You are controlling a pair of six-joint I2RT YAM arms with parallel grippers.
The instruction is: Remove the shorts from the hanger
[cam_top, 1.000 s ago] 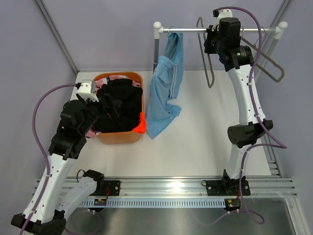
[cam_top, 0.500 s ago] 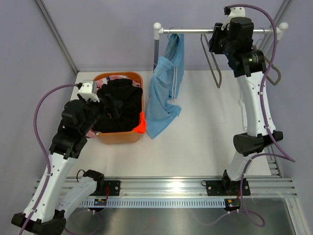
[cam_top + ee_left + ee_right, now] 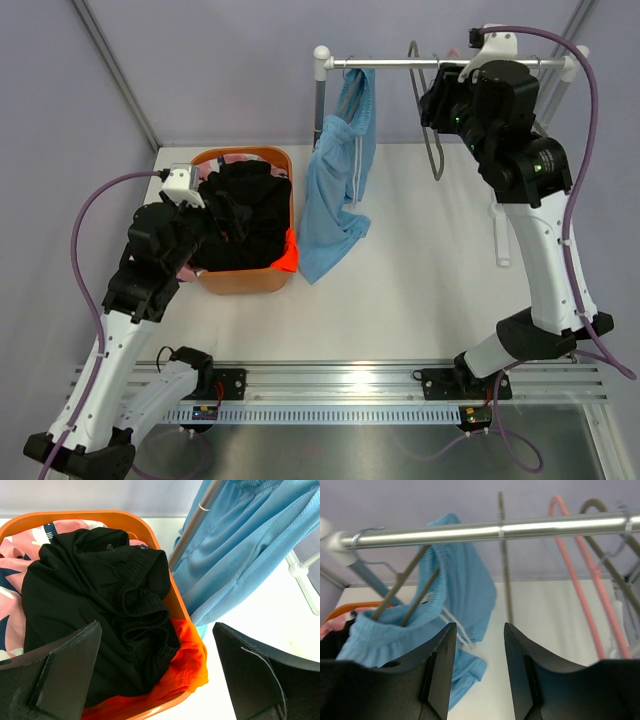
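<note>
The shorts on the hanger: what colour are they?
Light blue shorts, best seen in the top external view.

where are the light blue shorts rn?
Top view, centre-left: the light blue shorts hang from the left end of the rail, just right of the orange basket.

No lettering can be read anywhere; a tiny pale mark on the black shorts (image 3: 95,610) inside the orange basket (image 3: 120,516) may be a logo, too small to read.
</note>
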